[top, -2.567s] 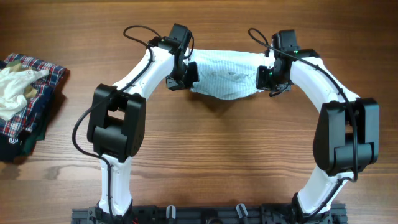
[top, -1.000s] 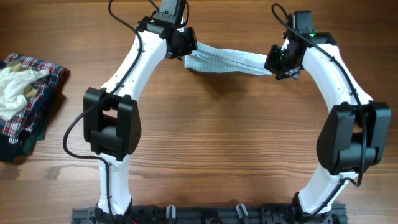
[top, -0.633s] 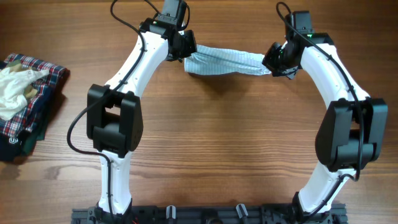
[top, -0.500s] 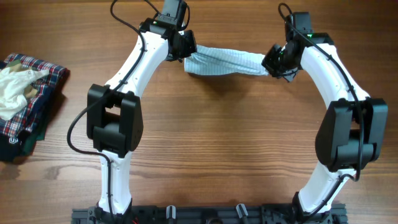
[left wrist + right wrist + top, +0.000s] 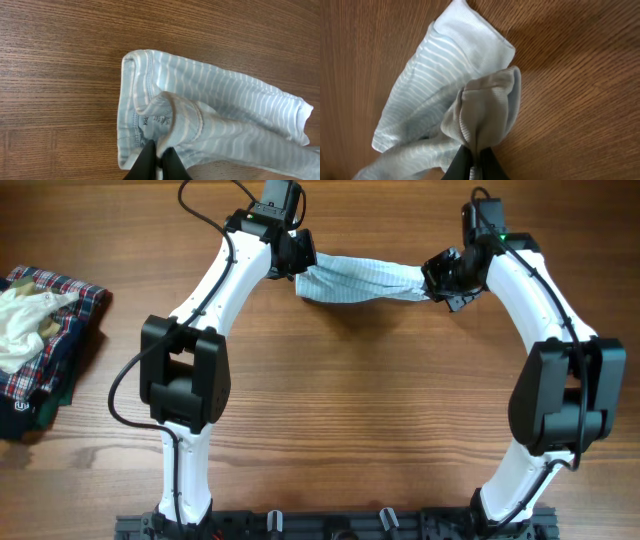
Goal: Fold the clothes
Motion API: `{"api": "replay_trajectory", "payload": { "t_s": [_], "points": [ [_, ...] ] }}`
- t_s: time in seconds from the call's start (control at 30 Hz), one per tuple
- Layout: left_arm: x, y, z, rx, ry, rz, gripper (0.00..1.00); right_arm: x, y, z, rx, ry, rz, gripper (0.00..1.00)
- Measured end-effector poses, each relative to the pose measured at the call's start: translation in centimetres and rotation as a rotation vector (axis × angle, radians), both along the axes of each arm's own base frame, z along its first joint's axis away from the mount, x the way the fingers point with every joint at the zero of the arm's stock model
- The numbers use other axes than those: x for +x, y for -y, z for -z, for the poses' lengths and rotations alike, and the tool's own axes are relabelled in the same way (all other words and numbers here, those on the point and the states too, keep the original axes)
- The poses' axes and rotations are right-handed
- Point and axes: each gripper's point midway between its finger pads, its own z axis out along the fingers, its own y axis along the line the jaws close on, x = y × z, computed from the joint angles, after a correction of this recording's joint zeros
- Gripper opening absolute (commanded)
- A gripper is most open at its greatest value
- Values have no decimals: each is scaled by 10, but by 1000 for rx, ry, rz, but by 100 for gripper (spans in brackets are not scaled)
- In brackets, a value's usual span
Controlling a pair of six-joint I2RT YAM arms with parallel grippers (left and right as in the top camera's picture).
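A light blue striped garment (image 5: 362,278) is stretched between my two grippers at the far side of the table, held above the wood. My left gripper (image 5: 298,268) is shut on its left end; in the left wrist view the black fingers (image 5: 158,159) pinch a fold of the striped cloth (image 5: 210,115) near the label. My right gripper (image 5: 438,278) is shut on its right end; in the right wrist view the fingers (image 5: 475,162) pinch a bunched grey-blue fold (image 5: 480,110), with the rest of the cloth hanging down to the left.
A stack of folded clothes (image 5: 45,340), plaid with a white piece on top, lies at the table's left edge. The wooden table (image 5: 350,430) stretches in front of the garment.
The garment was lifted from a spread, hanging shape into a narrow band between the grippers. Both arms moved to the far side, and the right gripper has since edged slightly further.
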Motion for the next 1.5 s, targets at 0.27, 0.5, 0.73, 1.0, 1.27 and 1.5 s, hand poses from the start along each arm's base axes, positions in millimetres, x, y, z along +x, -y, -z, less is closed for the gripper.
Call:
{"api": "replay_trajectory", "payload": {
  "t_s": [0.27,0.5,0.73,1.0,1.27,1.5],
  "points": [
    [1,1,10,4,-11,1,4,-7,12,45,-5,-114,34,4],
    [20,-2,9,24,64,-31,47,35,11,52,-5,46,6,78],
    [28,-2,5,25,100,-28,49,73,-12,24,101,276,-139,99],
    [-8,-4,-36,63,64,32,27,49,-23,28,141,215,-250,100],
    [-31,3,-33,121,14,91,5,9,3,22,-76,135,-454,100],
    [-36,0,-30,138,-8,100,4,-13,10,-8,-260,268,-973,4]
  ]
}}
